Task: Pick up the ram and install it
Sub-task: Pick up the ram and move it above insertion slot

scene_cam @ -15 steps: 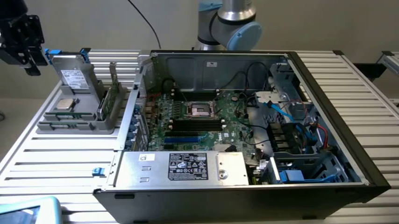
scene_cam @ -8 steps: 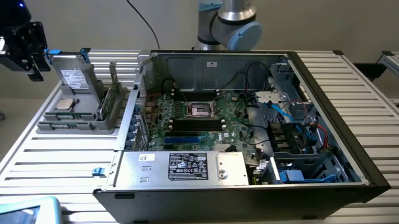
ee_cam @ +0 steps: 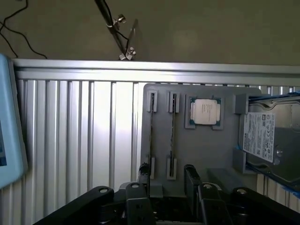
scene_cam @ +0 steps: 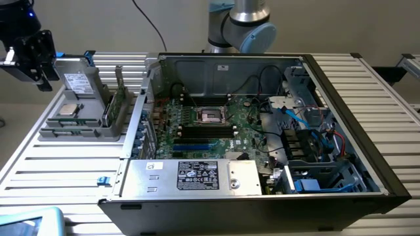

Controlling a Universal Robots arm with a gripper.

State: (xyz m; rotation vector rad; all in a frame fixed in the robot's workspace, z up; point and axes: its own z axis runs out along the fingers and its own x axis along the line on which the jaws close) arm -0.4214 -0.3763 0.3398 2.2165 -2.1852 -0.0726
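Two slim green ram (scene_cam: 115,104) sticks stand on edge in a grey holder (scene_cam: 78,133) at the exterior view's left of the open computer case. In the wrist view the ram (ee_cam: 151,133) appears as thin edge-on strips in the holder (ee_cam: 206,154). My black gripper (scene_cam: 36,69) hangs above the table, just beyond the holder's far left corner. It is open and holds nothing. The wrist view has the gripper (ee_cam: 168,174) with its fingertips (ee_cam: 144,169) spread over the near ends of the two sticks, apart from them.
The holder also carries a square silver processor (ee_cam: 205,112) and a grey drive (ee_cam: 265,138). The open case (scene_cam: 341,98) holds the motherboard with black memory slots (scene_cam: 206,131), cables and a silver power supply (scene_cam: 196,177). A light-blue object (scene_cam: 29,221) lies on the slatted table.
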